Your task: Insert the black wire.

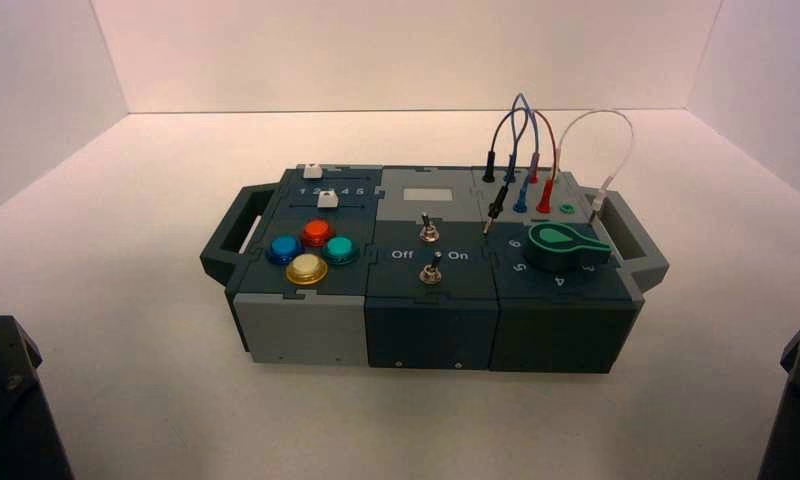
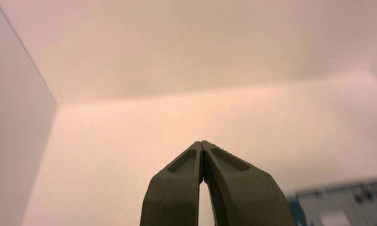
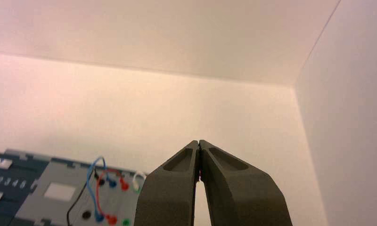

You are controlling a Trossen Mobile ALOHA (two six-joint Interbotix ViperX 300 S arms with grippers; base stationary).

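The black wire [image 1: 498,130] loops above the back right of the box [image 1: 306,330]. One black plug [image 1: 489,166] stands in the rear row of sockets. The other black plug [image 1: 495,207] leans loose in front of it, its silver tip pointing down toward the box top. The thin dark cable also shows in the right wrist view [image 3: 77,203]. My left gripper [image 2: 202,142] is shut and empty, to the left of the box. My right gripper [image 3: 198,141] is shut and empty, to the right of the box. Both arms sit at the near corners.
Blue plugs [image 1: 520,200], red plugs [image 1: 545,195] and a white wire [image 1: 596,115] crowd the same socket panel. A green knob [image 1: 561,247] sits in front of it. Two toggle switches [image 1: 428,230] are mid-box, coloured buttons [image 1: 316,232] on the left. White walls surround the table.
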